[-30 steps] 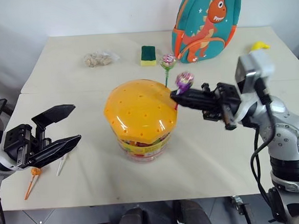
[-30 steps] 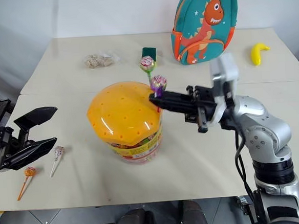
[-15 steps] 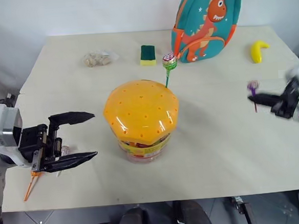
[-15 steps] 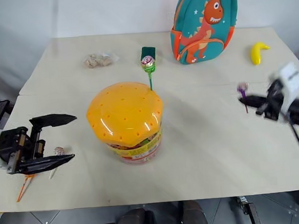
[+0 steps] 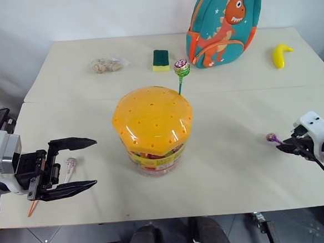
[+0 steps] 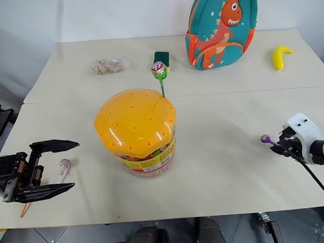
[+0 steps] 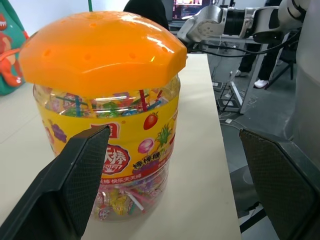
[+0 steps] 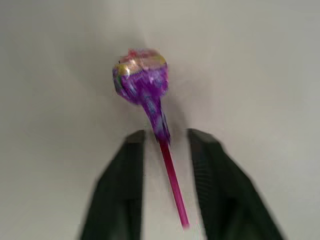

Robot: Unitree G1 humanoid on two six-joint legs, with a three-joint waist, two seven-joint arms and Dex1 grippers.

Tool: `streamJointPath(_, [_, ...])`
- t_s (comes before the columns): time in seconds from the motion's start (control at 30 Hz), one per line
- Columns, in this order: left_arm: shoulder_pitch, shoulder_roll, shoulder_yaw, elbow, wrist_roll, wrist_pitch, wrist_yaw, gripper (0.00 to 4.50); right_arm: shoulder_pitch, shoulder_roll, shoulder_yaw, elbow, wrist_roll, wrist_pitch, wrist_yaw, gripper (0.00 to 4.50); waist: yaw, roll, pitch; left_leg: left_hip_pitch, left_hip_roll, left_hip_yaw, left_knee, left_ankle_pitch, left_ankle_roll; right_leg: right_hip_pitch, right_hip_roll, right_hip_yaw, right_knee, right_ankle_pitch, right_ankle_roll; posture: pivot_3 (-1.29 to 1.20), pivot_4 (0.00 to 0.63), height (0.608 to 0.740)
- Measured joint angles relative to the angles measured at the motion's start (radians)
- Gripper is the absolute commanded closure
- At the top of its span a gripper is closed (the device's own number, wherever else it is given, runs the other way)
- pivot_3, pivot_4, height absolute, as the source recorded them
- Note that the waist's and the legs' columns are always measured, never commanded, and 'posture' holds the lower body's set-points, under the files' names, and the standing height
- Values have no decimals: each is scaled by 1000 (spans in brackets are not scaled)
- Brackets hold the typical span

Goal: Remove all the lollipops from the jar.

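Lollipops: your green-stick one (image 5: 181, 68) stands upright in the jar's lid, nearer your wide-open, empty left gripper (image 5: 86, 163); right gripper (image 8: 165, 165) parted around the purple-stick one (image 8: 141, 82).

- Four lollipops, round candies in shiny wrappers on thin sticks: one on a green stick (image 5: 181, 69) standing up from the jar's lid, one on a purple stick (image 8: 145, 82) between the right pincer's fingers, one on a white stick (image 5: 70, 163) and one on an orange stick (image 5: 32, 208) lying on the counter (image 5: 231, 150).
- One large clear plastic jar with a domed orange lid (image 5: 152, 121).
- One teal backpack with an orange dinosaur (image 5: 222, 23).
- One yellow banana (image 5: 280, 55).
- One green-and-yellow sponge (image 5: 160, 60).
- One small clear bag of pale lumps (image 5: 107, 64).
- Two black two-fingered pincers: left (image 5: 81, 163), right (image 5: 289, 144).
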Motion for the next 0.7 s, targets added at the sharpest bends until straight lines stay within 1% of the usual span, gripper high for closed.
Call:
streamJointPath(0.1, [0, 0, 29, 1, -13, 6, 8, 112, 27, 3, -49, 0, 11, -86, 87, 1138, -2, 1, 0, 0, 0, 0, 0, 0, 0, 0, 0, 0, 0, 0, 0, 0, 150, 740])
streamJointPath(0.13, [-2, 0, 44, 6, -22, 9, 15, 112, 27, 17, -88, 0, 23, -146, 129, 812, -3, 1, 0, 0, 0, 0, 0, 0, 0, 0, 0, 0, 0, 0, 0, 0, 150, 740])
streamJointPath(0.2, [-12, -3, 60, 27, -39, 12, 31, 112, 3, 54, -156, -5, 65, -266, 215, 812, -5, 1, 0, 1, 0, 1, 0, 0, 0, 0, 1, 0, 1, 0, 0, 0, 150, 740])
streamJointPath(0.27, [-22, -14, 73, 38, -60, 22, 50, 112, -46, 95, -189, -23, 112, -322, 263, 812, -7, 1, 0, 1, 0, 1, 0, 0, 0, 0, 1, 0, 4, 0, 0, 0, 150, 740])
streamJointPath(0.37, [-44, -32, 88, 72, -94, 38, 85, 112, -187, 168, -182, -115, 226, -292, 284, 812, -11, 1, 0, 2, 1, 1, 0, 0, 0, 0, 1, 1, 5, 0, 0, 0, 150, 740])
streamJointPath(0.43, [-47, -41, 94, 82, -107, 45, 105, 112, -287, 212, -155, -172, 291, -243, 270, 812, -10, 1, 1, 2, 1, 0, 0, 0, -1, 0, 1, 1, 5, 0, -1, 0, 150, 740])
streamJointPath(0.57, [-69, -62, 112, 112, -132, 58, 151, 112, -488, 363, -48, -275, 399, -131, 181, 812, -6, 1, 0, 0, 1, -3, 0, -1, -1, -1, 0, -1, 4, -1, -1, 0, 150, 740])
streamJointPath(0.63, [-65, -63, 119, 110, -141, 66, 161, 112, -567, 440, 8, -284, 418, -85, 126, 812, -4, 1, 0, -1, 0, -4, 1, -1, -1, -1, -1, -1, 4, -1, -1, 0, 150, 740])
streamJointPath(0.7, [-61, -63, 120, 108, -148, 71, 167, 112, -602, 472, 44, -287, 421, -65, 99, 812, -2, 1, 0, -2, -1, -6, 1, -1, -1, -1, -1, -3, 4, 0, -1, 0, 150, 740])
